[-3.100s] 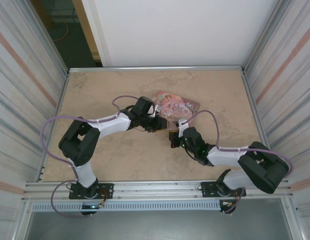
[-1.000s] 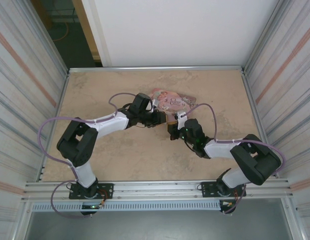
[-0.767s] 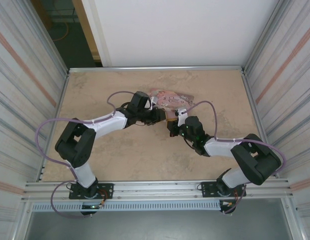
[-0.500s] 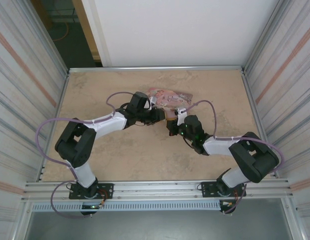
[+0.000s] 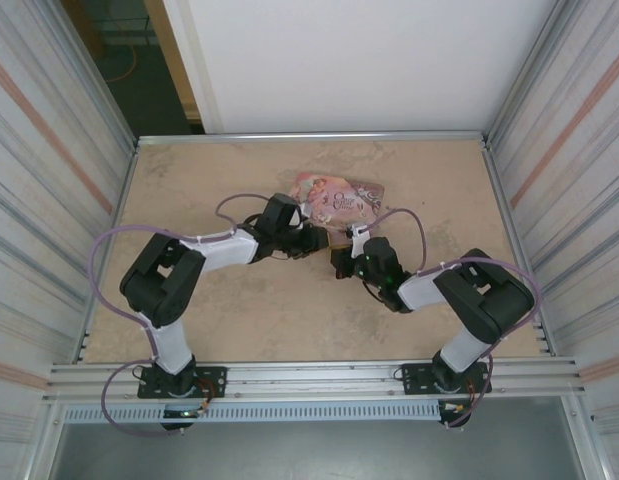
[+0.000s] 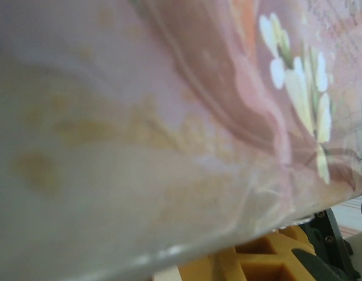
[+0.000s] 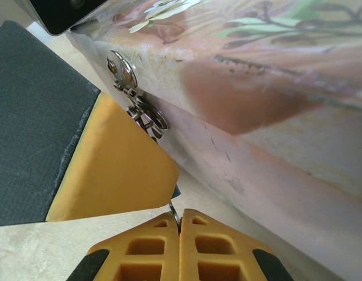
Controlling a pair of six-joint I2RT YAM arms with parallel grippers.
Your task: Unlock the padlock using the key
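Glossy printed metal tin (image 7: pixel 274 88), shiny silvery clasp (image 7: pixel 138 108), matt yellow plastic right gripper (image 7: pixel 179 228).

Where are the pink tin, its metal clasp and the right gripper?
pink tin (image 5: pixel 341 199), top view, illustrated lid.
metal clasp (image 7: pixel 134 104), right wrist view, silvery rings.
right gripper (image 7: pixel 180 221), right wrist view, between its fingertips.

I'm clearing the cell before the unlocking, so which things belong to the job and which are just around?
Job: pink tin, its silver hasp, thin key in right gripper, left gripper at the tin.
Just around: table, purple cables.
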